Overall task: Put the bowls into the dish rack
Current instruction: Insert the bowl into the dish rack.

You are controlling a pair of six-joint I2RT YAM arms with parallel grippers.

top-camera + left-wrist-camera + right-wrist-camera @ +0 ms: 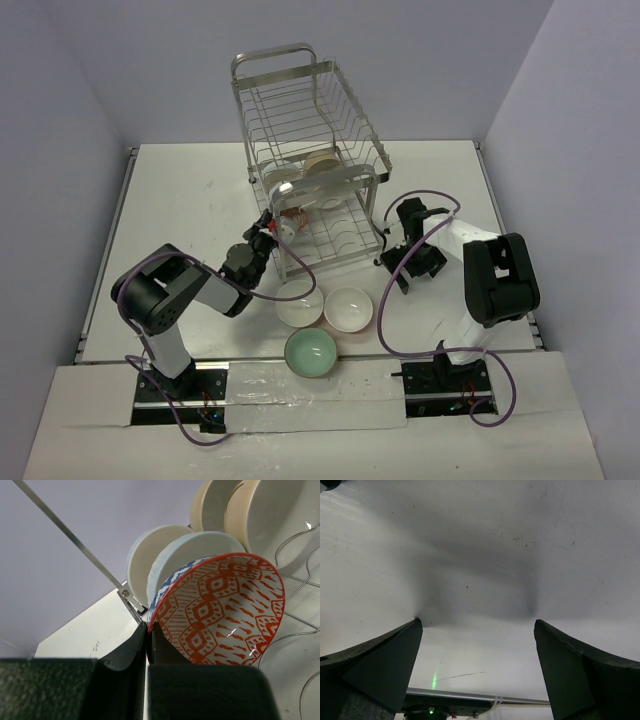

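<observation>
My left gripper point(149, 636) is shut on the rim of the orange-red patterned bowl point(225, 610), which it holds tilted on edge at the dish rack's point(300, 120) lower tier. In the top view that gripper point(272, 228) sits at the rack's front left corner. Just behind the held bowl, white bowls point(192, 555) stand on edge in the rack, with two more point(270, 515) further back. On the table in front of the rack lie two white bowls point(298, 302) point(348, 308) and a mint green bowl point(310, 352). My right gripper point(477, 625) point(397, 275) is open over bare table, right of the rack.
A thin rack wire point(75, 540) runs diagonally past the held bowl on the left. Purple cables point(385, 330) loop from the right arm near the white bowls. Walls enclose the white table point(180, 200) on three sides.
</observation>
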